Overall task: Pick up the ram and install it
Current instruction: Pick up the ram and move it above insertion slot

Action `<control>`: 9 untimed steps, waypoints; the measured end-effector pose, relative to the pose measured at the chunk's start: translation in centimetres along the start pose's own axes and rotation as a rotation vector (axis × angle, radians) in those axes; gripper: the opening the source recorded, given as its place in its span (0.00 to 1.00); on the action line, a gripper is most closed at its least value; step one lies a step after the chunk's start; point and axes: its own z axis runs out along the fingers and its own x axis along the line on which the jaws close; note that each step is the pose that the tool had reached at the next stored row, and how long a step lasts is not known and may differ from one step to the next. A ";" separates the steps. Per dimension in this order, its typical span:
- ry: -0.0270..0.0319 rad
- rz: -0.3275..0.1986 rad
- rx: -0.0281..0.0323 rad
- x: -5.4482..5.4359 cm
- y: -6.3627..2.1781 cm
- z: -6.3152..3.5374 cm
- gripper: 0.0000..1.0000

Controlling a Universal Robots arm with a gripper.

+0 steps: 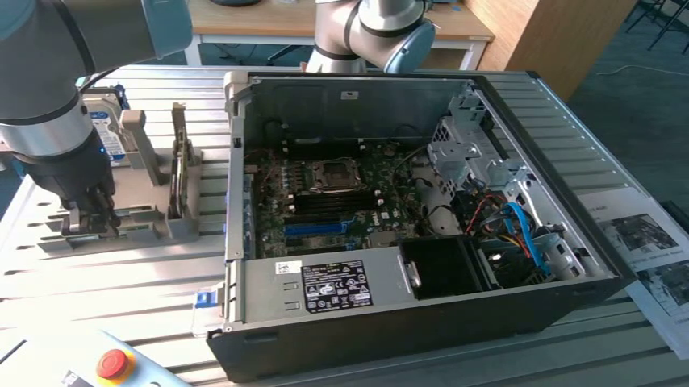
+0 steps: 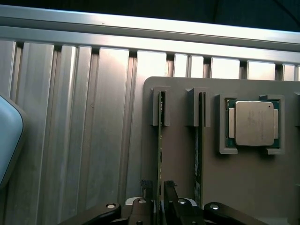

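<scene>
No text legible, black label [image 1: 338,287] on the power supply [image 1: 269,297] printed in white but too small to read, white sticker [image 1: 286,267] beside it unreadable, printed sheets [image 1: 644,235] on the counter [image 1: 129,270] equally unreadable

Bright daylight, glaring table [image 2: 108,117] (shadowed case [image 1: 453,318])

We see a ribbed silver desk [image 2: 84,131], a plain grey holder [image 2: 180,154], a dark green ram [image 2: 161,140], a silver processor [image 2: 253,123] edged in green, a black computer case [image 1: 485,318] with a blue slot [image 1: 319,228] inside, and a red button [image 1: 112,364].
</scene>
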 end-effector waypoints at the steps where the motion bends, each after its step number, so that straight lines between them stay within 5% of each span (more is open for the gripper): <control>1: 0.0000 0.000 0.0000 0.0 0.00 0.00 0.24; 9: -0.0001 0.000 -0.0003 0.0 -0.10 0.00 0.24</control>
